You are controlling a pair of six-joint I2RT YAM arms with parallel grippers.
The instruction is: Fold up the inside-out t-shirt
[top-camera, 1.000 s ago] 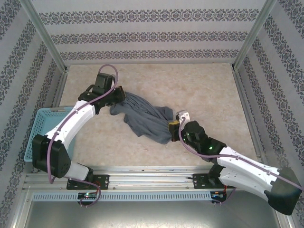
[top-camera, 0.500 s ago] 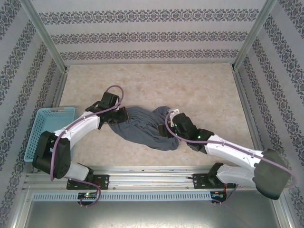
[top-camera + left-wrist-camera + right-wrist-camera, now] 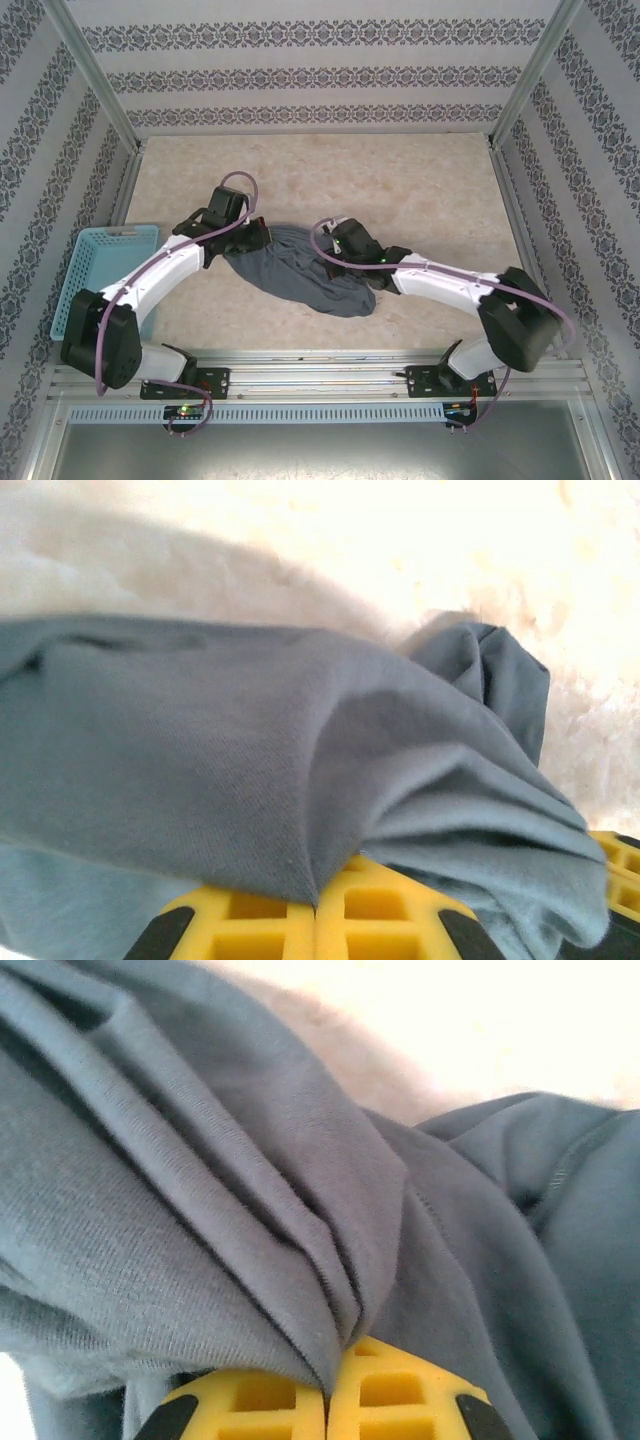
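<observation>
The inside-out t-shirt [image 3: 300,278] lies bunched in a heap on the table [image 3: 430,190], left of centre. It looks light, soft and limp, likely to sag and crease, so a hem or a shoulder seam seems the best hold. At its far-left end the left gripper [image 3: 257,240] is clenched on a pinch of cloth, and toward its far-right side the right gripper [image 3: 332,244] bites a gathered fold, jaws tight.

T-shirt [image 3: 295,275] mid-frame on table [image 3: 430,185], left gripper [image 3: 256,240] at its left end, right gripper [image 3: 334,246] upper-right; basket [image 3: 92,262] far left.
</observation>
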